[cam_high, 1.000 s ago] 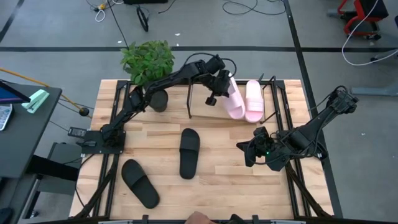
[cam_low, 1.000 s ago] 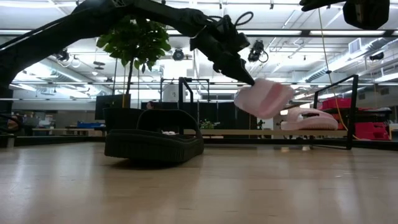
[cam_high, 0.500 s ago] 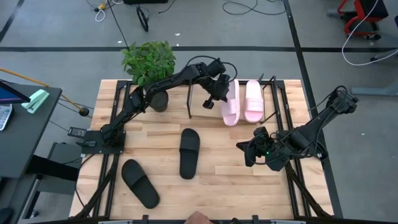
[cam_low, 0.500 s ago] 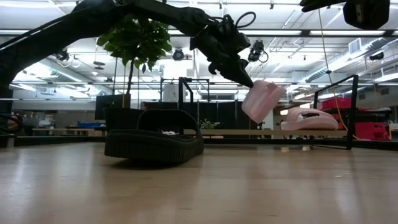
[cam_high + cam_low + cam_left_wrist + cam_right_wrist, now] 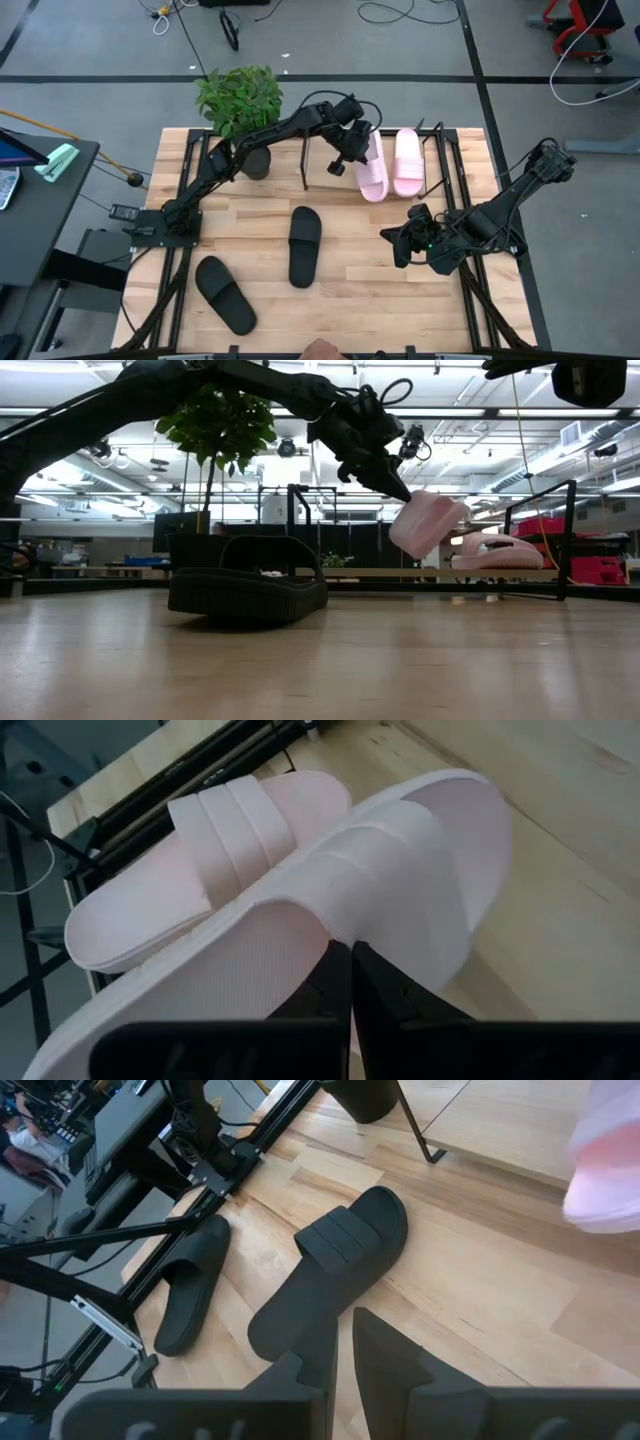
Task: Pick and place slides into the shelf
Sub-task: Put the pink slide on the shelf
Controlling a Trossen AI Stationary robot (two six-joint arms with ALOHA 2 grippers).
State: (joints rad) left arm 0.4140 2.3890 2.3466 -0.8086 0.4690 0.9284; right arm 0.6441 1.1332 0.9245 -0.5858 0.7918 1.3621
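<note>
My left gripper point(image 5: 350, 152) point(image 5: 396, 486) reaches over the shelf point(image 5: 305, 165) and is shut on one light pink slide point(image 5: 371, 172) point(image 5: 428, 523). That slide hangs tilted above the shelf's wooden base point(image 5: 360, 572). The second pink slide point(image 5: 406, 162) point(image 5: 190, 870) point(image 5: 500, 550) lies sole-down on the base beside it. One black slide point(image 5: 305, 245) point(image 5: 330, 1275) lies mid-table and the other point(image 5: 225, 293) point(image 5: 190, 1285) sits near the left near corner. My right gripper point(image 5: 393, 246) point(image 5: 344, 1350) waits nearly closed above the table's right part, touching nothing. My left gripper point(image 5: 343, 982) pinches the pink slide between its two fingers at the side edge where the strap point(image 5: 335, 915) joins the sole. The fingers come from above, slanting down toward the right. The slide is lifted clear and hangs tilted below them, one end lower than the other.
A potted plant point(image 5: 240, 100) stands at the shelf's left end, close to my left arm. The shelf's black end frame point(image 5: 440, 150) rises at the right. Bare wood point(image 5: 370, 280) lies between the black slides and my right gripper.
My left gripper has shifted slightly toward the table's left and turned. The held pink slide has swung from a slant across the shelf to lie parallel beside the other pink slide, and it has tipped steeper, one end lower. The gripper has stayed shut on it.
</note>
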